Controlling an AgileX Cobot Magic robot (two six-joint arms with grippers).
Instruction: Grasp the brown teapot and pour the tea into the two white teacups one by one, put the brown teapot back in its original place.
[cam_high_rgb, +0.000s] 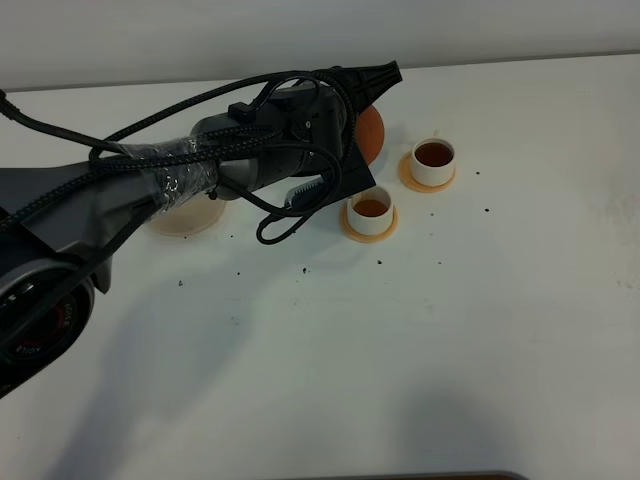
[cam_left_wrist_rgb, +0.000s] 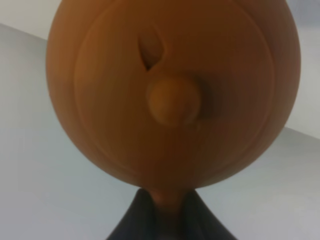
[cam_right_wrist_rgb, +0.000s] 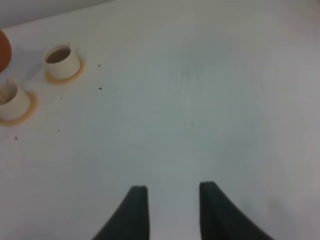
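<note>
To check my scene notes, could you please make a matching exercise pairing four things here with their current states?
Things:
1. brown teapot
2. beige saucer
3. white teacups
4. right gripper

States:
A. open, above the bare table
B. holding tea, on orange-tan coasters
C. gripped by the left gripper
D. without the teapot on it

Pairs: 1-C, 2-D, 3-B, 4-A

setting: robot lab bench | cues: bare white tabletop (cam_high_rgb: 450, 350), plain wall (cam_high_rgb: 300, 30)
</note>
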